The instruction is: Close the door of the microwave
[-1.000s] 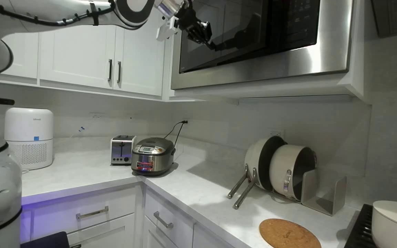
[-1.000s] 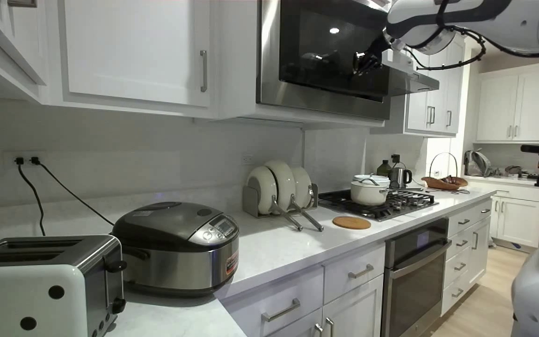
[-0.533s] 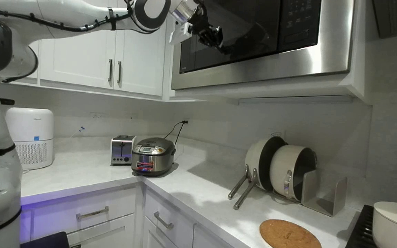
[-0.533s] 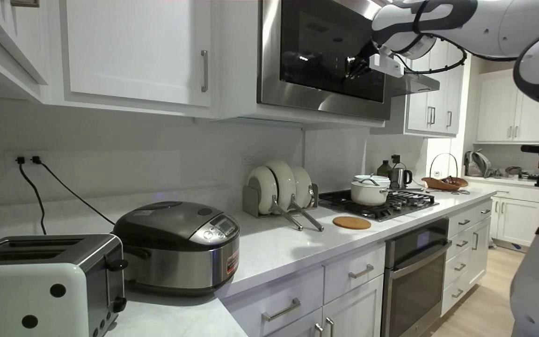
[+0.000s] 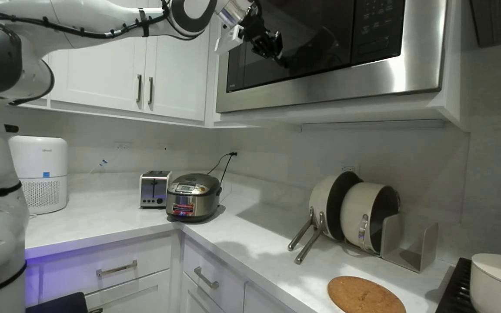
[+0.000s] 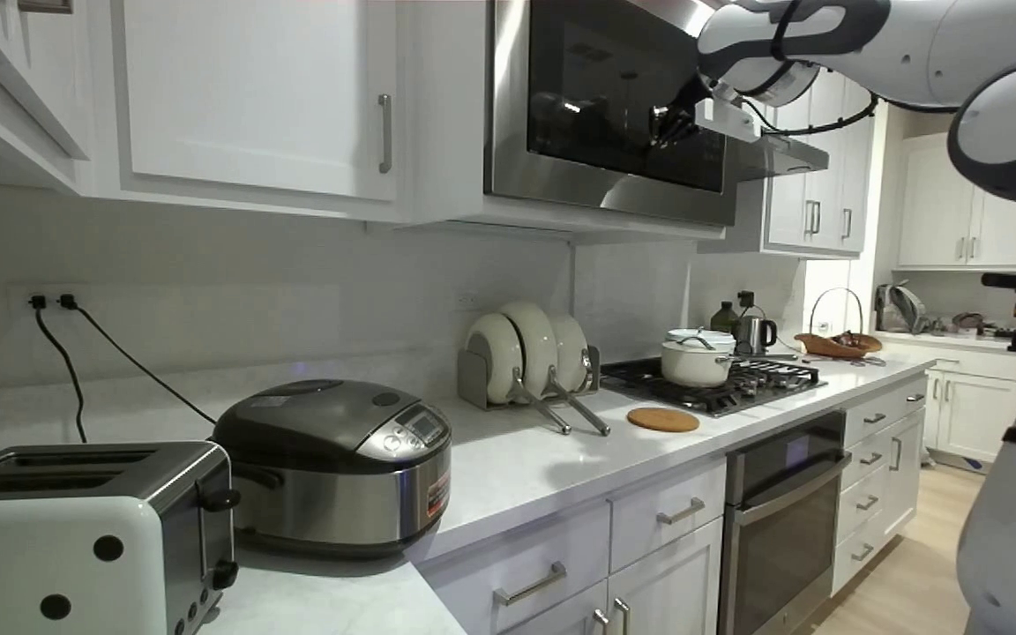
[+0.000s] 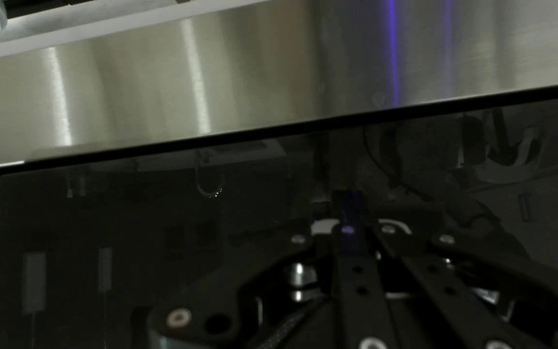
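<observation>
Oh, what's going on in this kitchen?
A white robot arm has its gripper, shut and grasping nothing, up at the black glass door of the microwave, touching it or nearly so. The door looks flush with the steel frame around it, so the job of closing it appears done, or all but done.

Door (image 5: 309, 32): glossy black. Microwave (image 5: 333, 86): silver surround, violet streaks across it in wrist view. Fingers (image 7: 359, 281): black. Arm (image 5: 94, 17): white with dark grey bands. Cupboards (image 5: 98, 74): white, grey handles (image 6: 384, 132). Bench (image 5: 250, 230): white, violet tint along edge near arm. Toaster (image 6: 76, 538): white side with black dots, dark top. Cooker (image 6: 332, 467): dark grey lid, silver body, red label (image 5: 183, 209). Pans (image 5: 322, 204): cream outside, black inside. Pot (image 5: 496, 280): cream. Mat (image 5: 365, 295): speckled orange-brown. Hob (image 6: 790, 375): black. Purifier (image 5: 39, 158): white, small blue sticker (image 5: 46, 174), dotted lower half. Basket (image 6: 834, 348): brown.
</observation>
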Available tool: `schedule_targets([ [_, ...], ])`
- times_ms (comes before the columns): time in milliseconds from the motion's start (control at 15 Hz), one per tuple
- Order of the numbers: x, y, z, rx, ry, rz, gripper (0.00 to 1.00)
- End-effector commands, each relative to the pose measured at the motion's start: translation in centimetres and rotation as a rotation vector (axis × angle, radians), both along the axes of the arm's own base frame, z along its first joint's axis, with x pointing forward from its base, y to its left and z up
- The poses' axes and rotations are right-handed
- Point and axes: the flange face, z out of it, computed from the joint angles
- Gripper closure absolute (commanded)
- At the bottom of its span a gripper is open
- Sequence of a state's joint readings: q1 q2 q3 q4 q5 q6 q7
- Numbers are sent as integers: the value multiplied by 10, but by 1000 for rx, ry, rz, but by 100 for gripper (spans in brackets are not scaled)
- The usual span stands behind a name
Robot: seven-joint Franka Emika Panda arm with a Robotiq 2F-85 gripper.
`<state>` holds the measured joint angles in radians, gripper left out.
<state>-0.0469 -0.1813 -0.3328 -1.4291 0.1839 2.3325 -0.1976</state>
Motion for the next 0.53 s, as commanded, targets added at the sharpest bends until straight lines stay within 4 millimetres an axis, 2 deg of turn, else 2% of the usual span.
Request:
schedule_targets([
  [0, 44, -10, -7, -26, -21, -35, 100],
  [267, 52, -1, -8, -15, 6, -21, 100],
  [333, 49, 0, -7, -7, 27, -9, 74],
  [400, 45, 0, -5, -2, 35, -2, 73],
  [467, 36, 0, -2, 1, 60, 13, 66],
])
